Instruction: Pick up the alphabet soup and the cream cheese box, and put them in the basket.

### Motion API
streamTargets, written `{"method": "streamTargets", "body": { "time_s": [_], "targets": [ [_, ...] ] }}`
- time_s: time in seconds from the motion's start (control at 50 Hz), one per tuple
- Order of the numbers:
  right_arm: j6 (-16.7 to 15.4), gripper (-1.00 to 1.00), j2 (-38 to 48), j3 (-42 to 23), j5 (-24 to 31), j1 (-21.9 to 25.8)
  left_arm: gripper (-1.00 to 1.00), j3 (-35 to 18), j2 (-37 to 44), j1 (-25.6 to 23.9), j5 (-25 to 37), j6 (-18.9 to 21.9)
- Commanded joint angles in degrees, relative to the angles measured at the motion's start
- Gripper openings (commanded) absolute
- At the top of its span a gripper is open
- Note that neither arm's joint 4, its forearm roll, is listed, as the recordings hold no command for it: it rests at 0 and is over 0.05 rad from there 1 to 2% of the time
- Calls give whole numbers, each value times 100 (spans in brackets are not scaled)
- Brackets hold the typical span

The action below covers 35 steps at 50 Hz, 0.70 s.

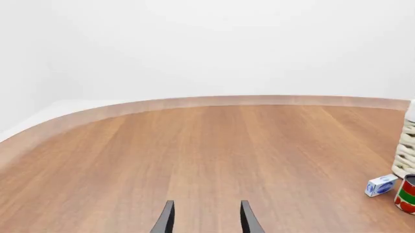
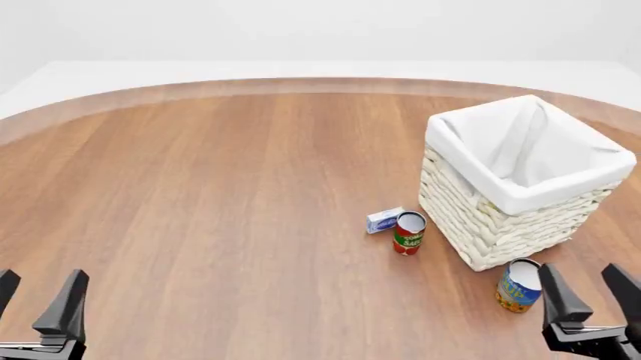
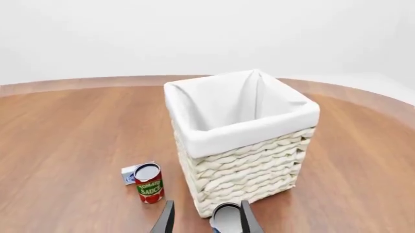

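Soup (image 2: 519, 286) is being approached by the right tool (image 2: 592, 298), jaws apart, empty; can upright just beside it, near tabletop's front-right edge. Left tool (image 2: 38, 301) apart too, well away.

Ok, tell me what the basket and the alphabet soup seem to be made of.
Basket: cream wicker, judging by the thick woven strands on its walls, with a matte white cloth lining folded over the rim. Alphabet soup: likely a metal can, given the pale silvery top, wrapped in a blue and yellow printed label.
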State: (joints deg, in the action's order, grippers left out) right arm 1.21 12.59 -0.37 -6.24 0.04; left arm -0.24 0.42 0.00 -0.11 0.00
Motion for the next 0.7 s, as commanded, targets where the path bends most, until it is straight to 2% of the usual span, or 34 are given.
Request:
{"method": "streamTargets", "body": {
  "time_s": [0.02, 0.04, 0.06, 0.08, 0.52, 0.62, 0.7],
  "targets": [
    [-150, 100, 181, -149, 386, -51, 100, -1, 1, 0, 0, 0],
    [-171, 100, 169, -165, 433, -65, 100, -1, 1, 0, 0, 0],
    [-515, 100, 564, -396, 810, 5, 100, -1, 1, 0, 0, 0],
    [-536, 100, 560, -410, 851, -4, 100, -1, 1, 0, 0, 0],
    [-721, 100, 896, -457, 965, 4, 100, -1, 1, 0, 0, 0],
    [-781, 100, 1062, -460, 879, -27, 100, -1, 1, 0, 0, 0],
    [-800, 100, 1351, -414, 611, -45, 100, -1, 1, 0, 0, 0]
  ]
}}
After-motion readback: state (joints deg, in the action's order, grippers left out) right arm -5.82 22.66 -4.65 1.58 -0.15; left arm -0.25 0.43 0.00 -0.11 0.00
